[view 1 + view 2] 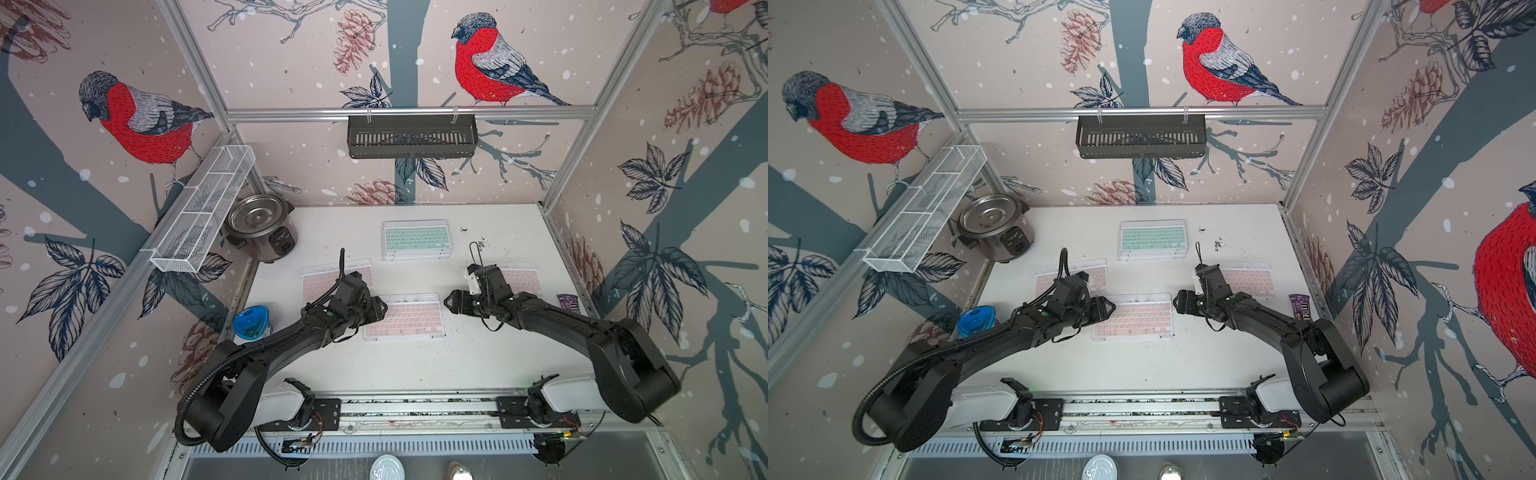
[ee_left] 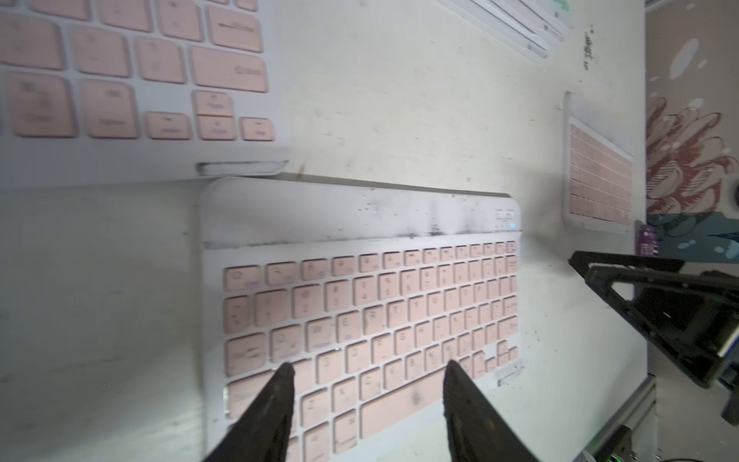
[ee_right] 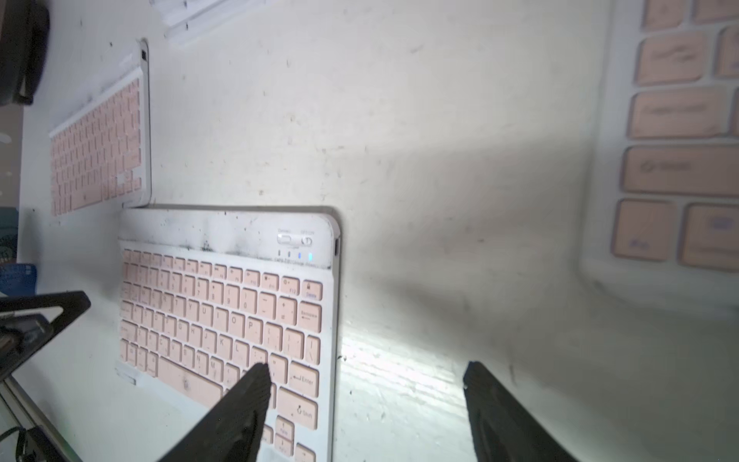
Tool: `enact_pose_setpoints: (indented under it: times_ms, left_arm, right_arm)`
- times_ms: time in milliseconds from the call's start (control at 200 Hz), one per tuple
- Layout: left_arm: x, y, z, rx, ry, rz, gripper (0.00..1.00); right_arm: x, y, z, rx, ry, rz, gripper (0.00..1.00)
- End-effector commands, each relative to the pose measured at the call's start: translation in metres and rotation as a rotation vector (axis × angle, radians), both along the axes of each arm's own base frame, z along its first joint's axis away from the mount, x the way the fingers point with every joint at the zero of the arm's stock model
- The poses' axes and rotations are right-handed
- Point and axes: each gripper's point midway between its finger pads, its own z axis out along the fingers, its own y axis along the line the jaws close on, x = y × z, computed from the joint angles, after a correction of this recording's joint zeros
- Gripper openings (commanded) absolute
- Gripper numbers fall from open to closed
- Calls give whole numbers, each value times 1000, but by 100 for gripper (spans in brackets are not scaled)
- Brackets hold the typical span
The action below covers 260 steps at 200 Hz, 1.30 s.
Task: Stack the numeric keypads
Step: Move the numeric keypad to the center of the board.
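While one stack stands at the back of the tabletop, mint-green on top and its layers too blurred to count, three pink keypads lie singly: centre keypad, left keypad, right keypad. The centre keypad lies between the left hand and the right hand. The left hand is released, fingers apart over that keypad's left end. The right hand is released too, one finger over its right end, one over bare tabletop. Both outer keypads lie partly under the arms. One cooker, one blue-lidded jar and one candy bar sit at the edges.
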Motion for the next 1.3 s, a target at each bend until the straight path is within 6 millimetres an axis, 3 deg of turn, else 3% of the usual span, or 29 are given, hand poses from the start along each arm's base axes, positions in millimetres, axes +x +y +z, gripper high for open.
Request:
enact_pose_setpoints:
  times_ms: [0,165,555,906,1111,1296]
  left_arm:
    - [-7,13,-10,50,29,-10,59]
    - [-7,24,-18,83,45,5,59]
    - [-11,19,-29,86,84,-39,59]
    - [-12,20,-35,106,101,-45,59]
    - [-12,14,-39,93,110,-67,59]
    - [-18,-4,-38,65,108,-107,59]
  right_arm:
    - [-1,4,-5,-14,-6,3,78]
    - [-11,14,-11,-16,17,33,79]
    - [-33,37,-21,29,81,70,79]
    - [-39,47,-21,62,106,79,79]
    - [-41,49,-22,68,113,79,79]
    - [-44,46,-23,64,123,75,79]
